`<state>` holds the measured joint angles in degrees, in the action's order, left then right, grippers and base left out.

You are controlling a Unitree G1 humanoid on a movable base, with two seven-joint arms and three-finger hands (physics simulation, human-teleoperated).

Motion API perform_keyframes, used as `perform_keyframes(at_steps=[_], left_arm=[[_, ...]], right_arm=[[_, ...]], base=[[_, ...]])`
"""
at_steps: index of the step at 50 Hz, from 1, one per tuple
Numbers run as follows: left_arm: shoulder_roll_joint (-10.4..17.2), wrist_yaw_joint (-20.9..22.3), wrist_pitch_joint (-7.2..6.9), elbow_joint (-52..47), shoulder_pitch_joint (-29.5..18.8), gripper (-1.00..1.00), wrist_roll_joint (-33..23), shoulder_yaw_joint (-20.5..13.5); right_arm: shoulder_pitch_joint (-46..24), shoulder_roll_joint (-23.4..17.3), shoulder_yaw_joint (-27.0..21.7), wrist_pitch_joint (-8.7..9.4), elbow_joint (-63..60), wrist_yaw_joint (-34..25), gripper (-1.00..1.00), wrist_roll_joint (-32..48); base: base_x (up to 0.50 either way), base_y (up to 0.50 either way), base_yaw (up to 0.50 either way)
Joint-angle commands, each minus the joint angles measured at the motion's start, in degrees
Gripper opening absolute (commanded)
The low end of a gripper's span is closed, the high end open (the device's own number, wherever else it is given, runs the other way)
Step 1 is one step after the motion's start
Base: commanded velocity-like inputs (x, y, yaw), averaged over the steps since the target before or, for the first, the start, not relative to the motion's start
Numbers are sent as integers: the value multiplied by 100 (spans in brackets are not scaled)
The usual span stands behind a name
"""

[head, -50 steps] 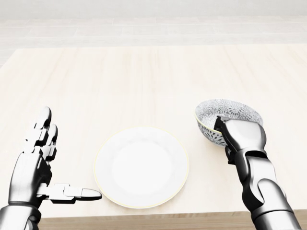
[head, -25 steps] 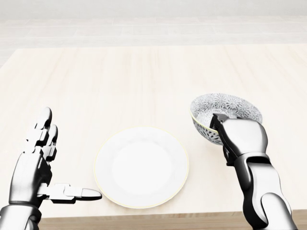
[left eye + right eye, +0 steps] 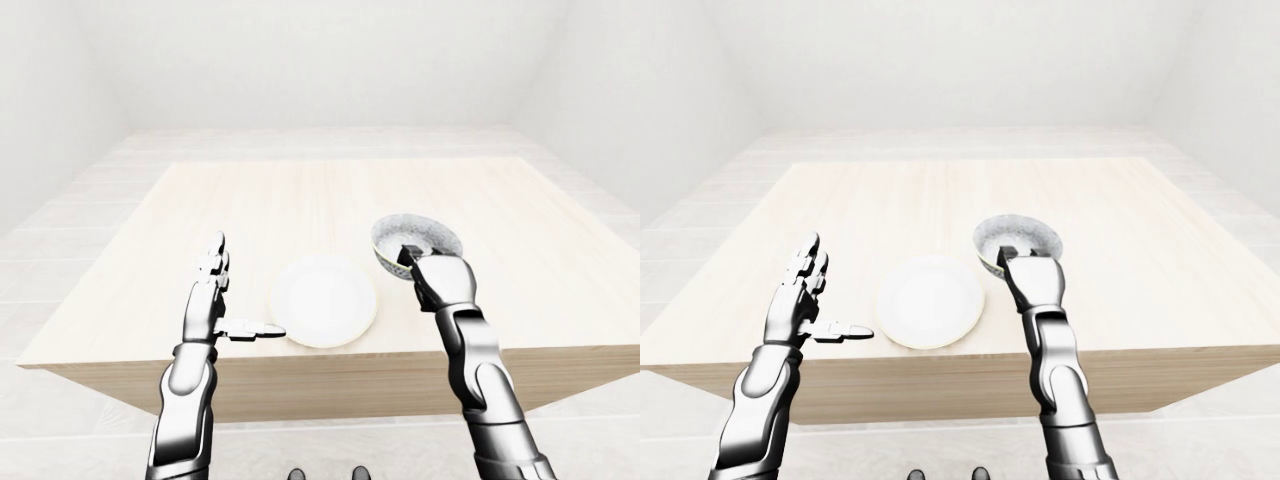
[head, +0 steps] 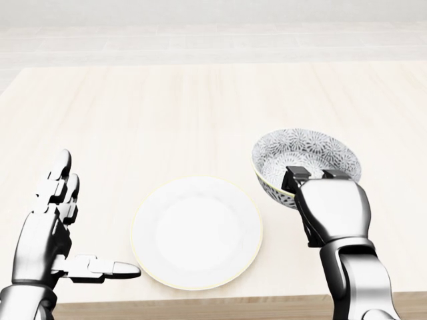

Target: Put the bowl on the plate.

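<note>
A patterned grey-and-white bowl (image 4: 303, 159) hangs just above the table, right of the plate, tilted slightly toward me. My right hand (image 4: 313, 179) is shut on its near rim, fingers hooked inside. The plain white plate (image 4: 196, 231) lies flat near the table's bottom edge in the head view, with a small gap between it and the bowl. Left of the plate my left hand (image 4: 80, 227) is open, fingers pointing up and thumb (image 4: 107, 269) stretched toward the plate, holding nothing.
The pale wooden table (image 4: 167, 113) stretches far toward the top of the head view. Its near edge (image 3: 330, 372) runs just below the plate. White floor and walls surround it.
My right hand has carried the bowl a little up and to the left, toward the plate. The left hand and the plate have not moved.
</note>
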<state>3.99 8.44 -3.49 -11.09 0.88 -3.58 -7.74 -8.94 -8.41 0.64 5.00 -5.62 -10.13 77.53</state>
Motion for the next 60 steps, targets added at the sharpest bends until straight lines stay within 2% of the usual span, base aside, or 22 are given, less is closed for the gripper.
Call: perform_keyframes(at_steps=[1,16,33,37,45,51,60], left_arm=[[5,6,44,40,12,100,-6,-6],[17,15,129,161,8,100,7,-39],[20,34,164,180,42,100,-4,-31],[25,29,232,277,24,100,-13,-38],[24,30,208,263,22,100,-7,-34],[18,25,232,267,34,100,-31,-20],[48,9,342,544,-87,100,-21,-43]], right_arm=[[476,283,207,0,-651,139,-58,622],[681,546,465,0,-1000,102,-60,768],[834,768,806,0,-1375,42,-62,901],[864,790,890,0,-1416,34,-62,948],[849,857,1013,0,-1328,108,-60,1007],[889,967,1279,0,-1427,72,-61,1161],[1002,1001,1463,0,-1609,27,-62,1239]], base=[[0,0,0],[0,0,0],[0,0,0],[0,0,0],[0,0,0],[0,0,0],[0,0,0]])
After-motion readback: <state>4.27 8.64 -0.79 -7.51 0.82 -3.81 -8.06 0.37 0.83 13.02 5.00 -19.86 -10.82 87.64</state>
